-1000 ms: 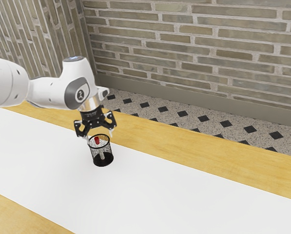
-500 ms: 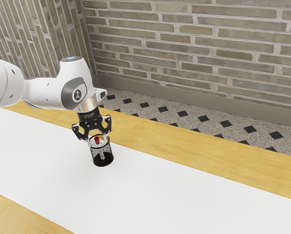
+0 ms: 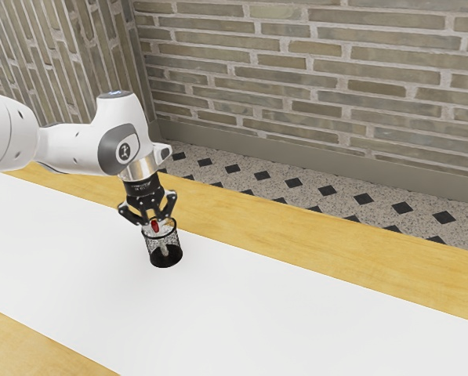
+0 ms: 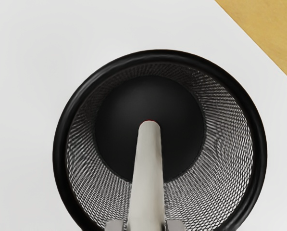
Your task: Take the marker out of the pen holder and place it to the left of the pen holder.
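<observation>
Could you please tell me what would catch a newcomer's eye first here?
Probably the marker, its red end bright at the mouth of the black mesh pen holder. Next, the gripper at the holder's rim, fingers closed on the marker, and the white arm reaching in from the exterior view's left.

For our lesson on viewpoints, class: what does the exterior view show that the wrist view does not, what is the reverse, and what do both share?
Exterior view: the white arm, the gripper, the brick wall and the speckled floor.

Wrist view: a look down inside the pen holder to its round, dark bottom.

Both: pen holder, marker inside it, white surface and wooden tabletop.
</observation>
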